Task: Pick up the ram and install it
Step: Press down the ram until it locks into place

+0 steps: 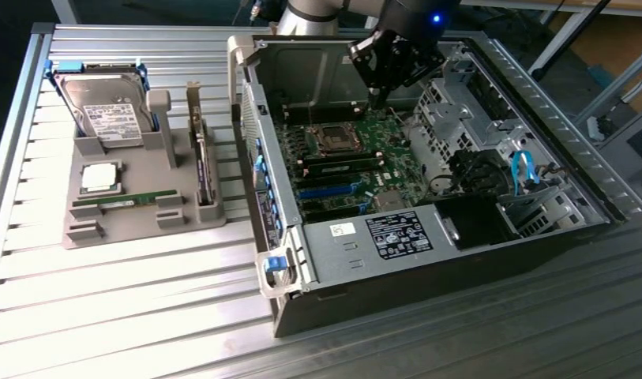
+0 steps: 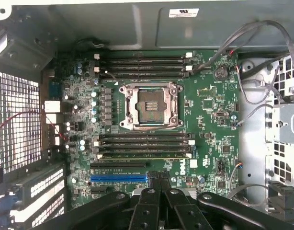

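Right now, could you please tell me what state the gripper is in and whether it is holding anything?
Gripper: shut, nothing visibly held, hovering above the motherboard inside the open computer case.

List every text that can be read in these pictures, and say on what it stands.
"DELL": white logo on the green motherboard.
Too blurred to read: white sticker on the grey metal case wall; black label on the grey metal panel; white label on the silver hard drive.

The case [image 1: 426,229] lies open on its side, so the motherboard [image 2: 204,124] is reachable from above. Beside the motherboard, drive cages [image 1: 463,118] and loose cables [image 2: 254,40] crowd the space.
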Available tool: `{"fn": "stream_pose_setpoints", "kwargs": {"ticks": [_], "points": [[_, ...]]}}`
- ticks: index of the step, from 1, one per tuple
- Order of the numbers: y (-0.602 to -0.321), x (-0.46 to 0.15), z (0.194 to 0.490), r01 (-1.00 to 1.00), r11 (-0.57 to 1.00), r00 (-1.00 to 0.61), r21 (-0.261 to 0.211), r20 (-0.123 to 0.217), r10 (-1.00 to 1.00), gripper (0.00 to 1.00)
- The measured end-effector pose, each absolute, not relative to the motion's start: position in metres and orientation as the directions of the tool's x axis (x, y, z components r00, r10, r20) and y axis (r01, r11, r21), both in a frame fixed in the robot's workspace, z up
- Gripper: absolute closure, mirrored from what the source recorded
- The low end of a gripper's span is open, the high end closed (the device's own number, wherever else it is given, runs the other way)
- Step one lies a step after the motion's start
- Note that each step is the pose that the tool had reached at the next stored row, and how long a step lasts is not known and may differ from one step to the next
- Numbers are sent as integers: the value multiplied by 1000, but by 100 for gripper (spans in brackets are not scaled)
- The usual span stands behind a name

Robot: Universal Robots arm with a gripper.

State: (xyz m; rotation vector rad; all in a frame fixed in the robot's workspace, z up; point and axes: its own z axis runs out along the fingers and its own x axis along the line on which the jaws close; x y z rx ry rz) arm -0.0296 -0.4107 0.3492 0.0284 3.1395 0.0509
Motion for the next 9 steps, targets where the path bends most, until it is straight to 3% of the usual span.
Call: {"fn": "stream_pose_setpoints", "kwargs": {"ticks": [9], "points": [[-411, -30, 349, 18, 999, -1000, 33, -8, 18, 90]]}}
